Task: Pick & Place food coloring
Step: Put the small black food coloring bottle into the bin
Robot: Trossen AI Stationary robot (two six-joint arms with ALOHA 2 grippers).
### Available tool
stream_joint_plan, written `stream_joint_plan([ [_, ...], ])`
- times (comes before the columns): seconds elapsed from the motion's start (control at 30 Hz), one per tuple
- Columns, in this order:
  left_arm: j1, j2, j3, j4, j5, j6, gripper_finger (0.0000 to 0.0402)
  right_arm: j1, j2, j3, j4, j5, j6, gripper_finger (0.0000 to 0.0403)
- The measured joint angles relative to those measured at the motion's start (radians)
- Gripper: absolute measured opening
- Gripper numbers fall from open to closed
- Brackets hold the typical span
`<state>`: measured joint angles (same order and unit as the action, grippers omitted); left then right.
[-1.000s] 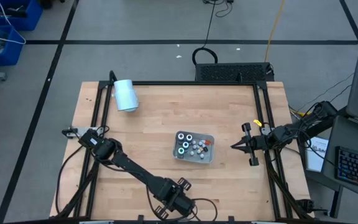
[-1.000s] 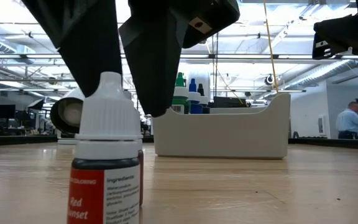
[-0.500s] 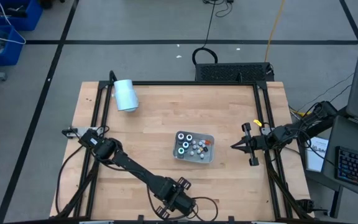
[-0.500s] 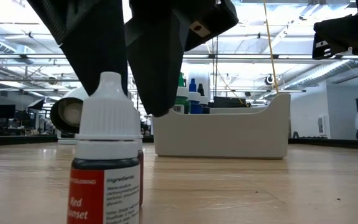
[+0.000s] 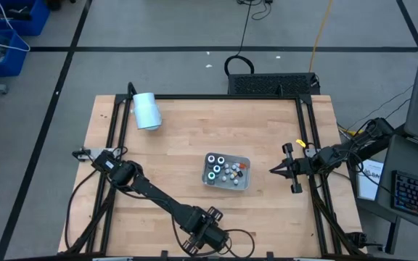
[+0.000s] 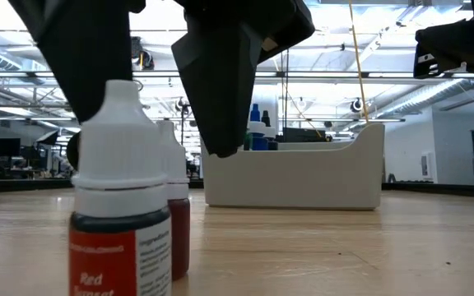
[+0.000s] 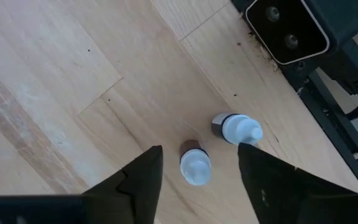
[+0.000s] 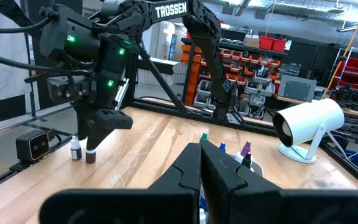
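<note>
High view: wooden plank table (image 5: 180,145), black-framed; white cylinder (image 5: 146,111) lay at upper left; grey tray (image 5: 227,172), centre, held food coloring bottles (image 5: 223,171), white-capped dots beside four dark, white- or teal-ringed tops; left gripper (image 5: 207,233) at bottom centre; right gripper (image 5: 276,171) waited right of the tray, jaws closed.

Low view: two dark fingers hung over two bottles; red bottle (image 6: 120,222), ribbed white cap, red label, stood at lower left, hiding most of a second bottle (image 6: 175,218); the tray's pale wall lay beyond, centre.

Left wrist view: jaws open, astride the upright second bottle, gripping nothing; the red bottle stood just beside it; black camera box (image 7: 286,28) at upper right.

Right wrist view: closed fingers at bottom centre; both bottles small at lower left under the left gripper.
</note>
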<state>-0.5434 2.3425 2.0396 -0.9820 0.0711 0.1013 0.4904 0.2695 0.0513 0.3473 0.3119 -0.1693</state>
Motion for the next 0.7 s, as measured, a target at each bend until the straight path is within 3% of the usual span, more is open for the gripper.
stream_joint_plan([
  [0.17,0.0,0.001,0.0,0.0,0.001,0.021,0.0219,0.0,0.0,0.0,0.0,0.0,0.0,0.0],
  [0.5,0.012,0.006,0.0,0.012,0.003,0.025,0.0164,0.0,0.0,0.0,0.0,0.0,0.0,0.0],
  [0.7,0.016,0.026,-0.002,0.003,-0.008,0.03,0.0161,0.0,0.0,0.0,-0.001,0.0,0.0,0.0],
])
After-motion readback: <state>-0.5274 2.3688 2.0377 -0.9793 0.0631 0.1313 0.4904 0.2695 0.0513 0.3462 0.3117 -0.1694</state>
